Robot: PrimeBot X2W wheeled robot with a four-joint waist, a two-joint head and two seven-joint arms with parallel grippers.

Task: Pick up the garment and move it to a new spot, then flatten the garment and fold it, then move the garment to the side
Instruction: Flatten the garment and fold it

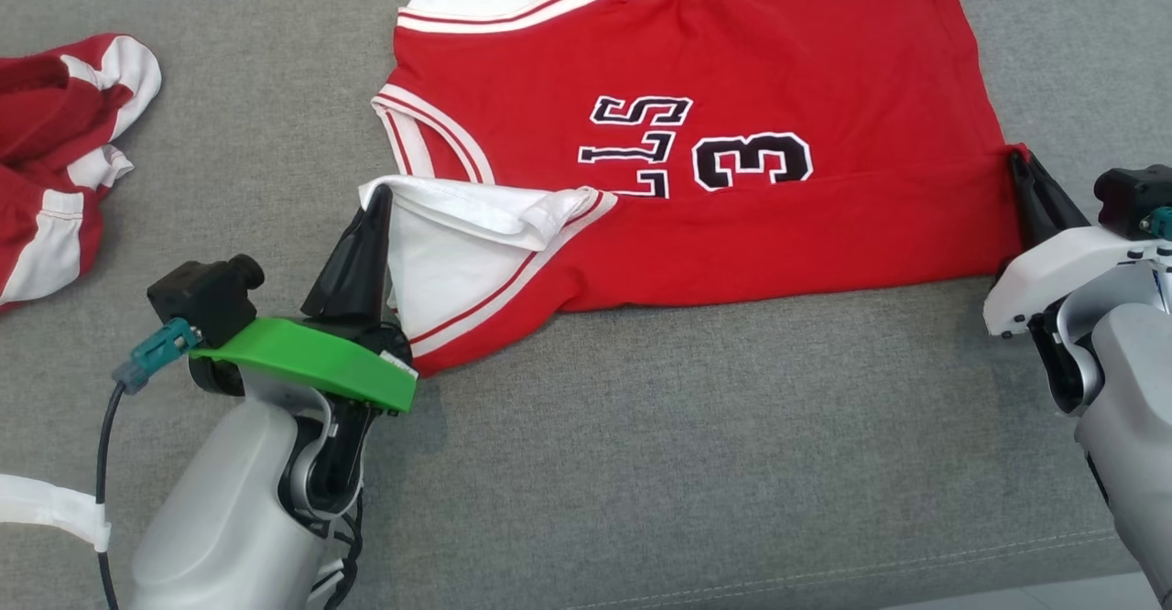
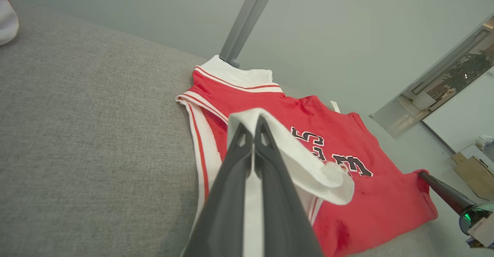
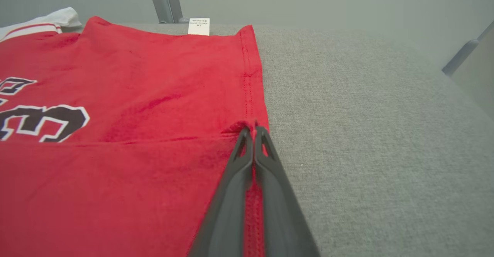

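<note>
We see the red jersey (image 1: 732,225) lying spread across the middle of the grey fabric surface (image 1: 641,454), its near edge folded over the lettering. Our left end effector (image 1: 378,198) is pressed together on the white sleeve at the jersey's left end. Our right end effector (image 1: 1021,163) pinches the red hem at the right end. A second red-and-white garment (image 1: 55,152) lies bunched far left.

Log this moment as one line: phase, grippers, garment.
phase: folding | left gripper: shut on white sleeve | right gripper: shut on hem corner | jersey: near side folded over print
</note>
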